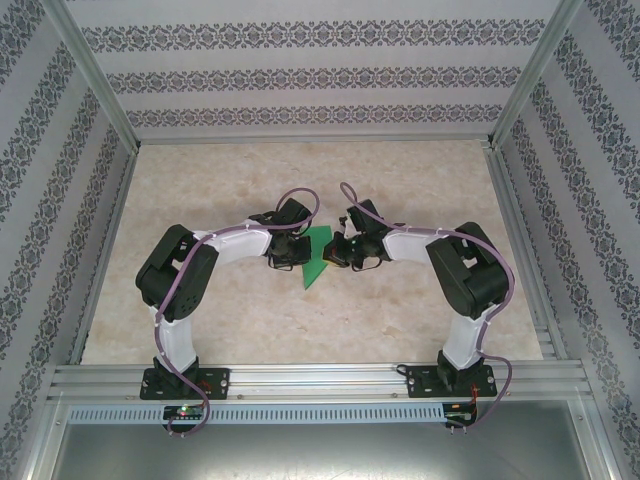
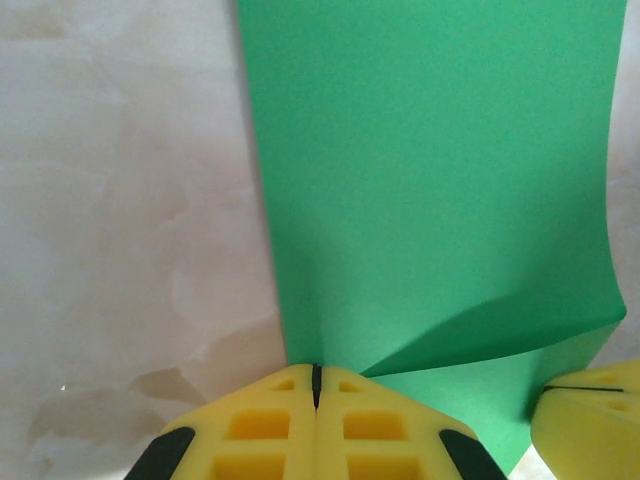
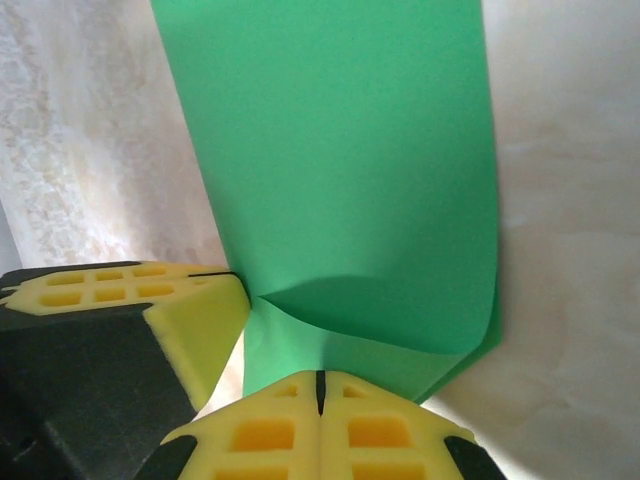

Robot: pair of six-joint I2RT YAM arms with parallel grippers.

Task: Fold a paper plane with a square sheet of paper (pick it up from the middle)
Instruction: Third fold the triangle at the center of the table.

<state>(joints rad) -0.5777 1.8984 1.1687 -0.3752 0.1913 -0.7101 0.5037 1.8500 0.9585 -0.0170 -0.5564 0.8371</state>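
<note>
Down at the tips of the left gripper (image 2: 316, 378), we saw the 2 yellow pads squeezed nearly together, just a sliver of a gap, with the near edge of the square sheet of paper (image 2: 430, 180) nipped in the seam. Nearly the same story on the right gripper (image 3: 320, 380): closed tight, green paper pinched right at its tips. So both claws had hold of the 1 sheet, each from its own side. They sat just beside each other, close enough that each wrist camera caught a yellow pad of the other claw in its corner.

Going outward, the sheet ran straight ahead of both sets of fingertips as a long green band, so its long axis looked to run away from the tips, not sideways across them. Near the grip it was doubled over, a soft curled flap lying on a lower layer, not a sharp crease as far as we could tell. From above, the paper sat between the 2 claws around the middle of the table (image 1: 250, 180), narrowing toward the arm bases. Whether it rested on the table or hung just off it, we couldn't tell.

Our read: neither arm was nearer, since the paper was dead centre between them. Whatever fold comes next probably needs both moving together along that long axis, or the flap will skew.
</note>
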